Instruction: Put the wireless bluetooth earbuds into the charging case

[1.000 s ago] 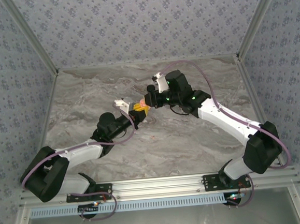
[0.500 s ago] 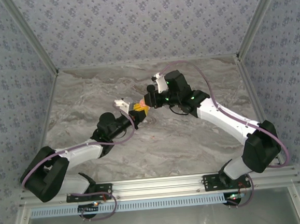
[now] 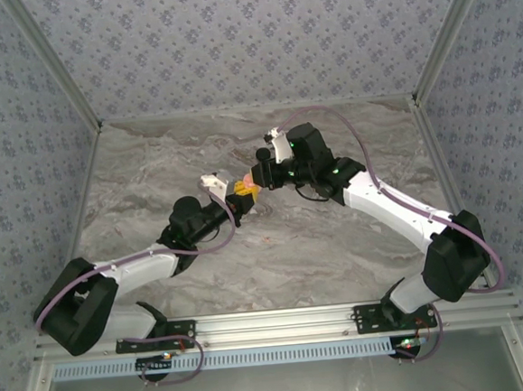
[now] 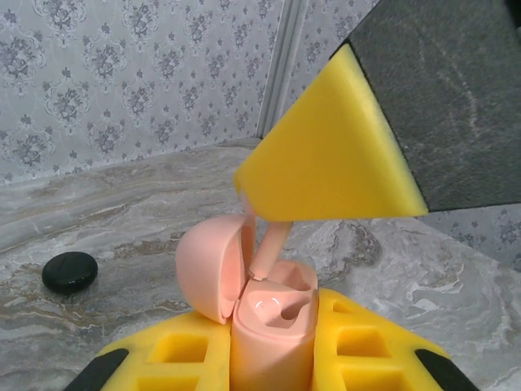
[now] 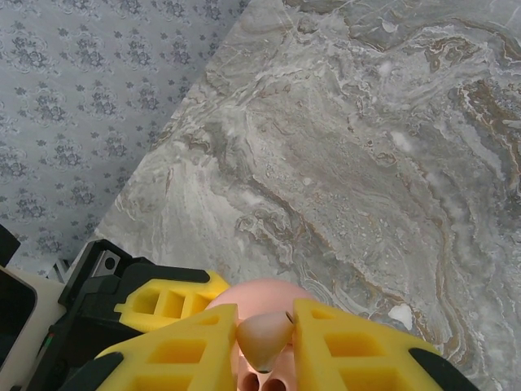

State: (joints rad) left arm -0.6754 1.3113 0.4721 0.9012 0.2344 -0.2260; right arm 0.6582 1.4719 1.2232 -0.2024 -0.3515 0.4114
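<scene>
In the top external view the left gripper (image 3: 236, 192) sits just left of frame center, and the right gripper (image 3: 257, 179) meets it from the right, above the marble table (image 3: 338, 244). The salmon-pink charging case (image 3: 247, 187) is between them.

In the left wrist view a black round puck (image 4: 69, 271) lies on the table at mid left. At bottom center the left pincer's 2 yellow pads (image 4: 175, 358) clamp the case's base upright. Its lid (image 4: 207, 269) is hinged open to the left. A pale pink earbud (image 4: 273, 243) hangs stem-down at the open mouth, under a yellow finger (image 4: 326, 155) of the right gripper at upper right.

In the right wrist view, at bottom center, that pincer is narrowed on the earbud.
</scene>
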